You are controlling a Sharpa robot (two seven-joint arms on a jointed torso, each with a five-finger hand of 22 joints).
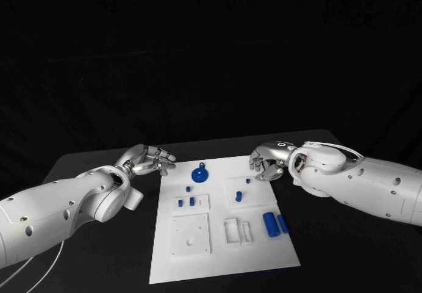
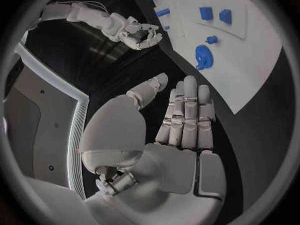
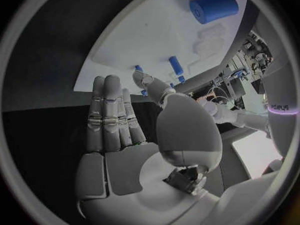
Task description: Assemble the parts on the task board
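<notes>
Two hands, both empty, fingers close together: left hand (image 1: 151,160) beside the board's (image 1: 264,253) far left corner, right hand (image 1: 268,161) over its far right corner. Board on tabletop (image 1: 97,165). Loose parts: disc (image 1: 200,174), cylinder (image 1: 272,224), bar (image 1: 283,223); small pegs (image 1: 186,202) seated. Assembly judged barely begun; most pieces unplaced.

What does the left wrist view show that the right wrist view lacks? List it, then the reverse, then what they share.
Left wrist view: the open left hand, a blue round disc part and two small blue square blocks on the board. Right wrist view: a large blue cylinder, seen plainly. Both: the white task board, the right hand, holding nothing, and a small blue peg.
</notes>
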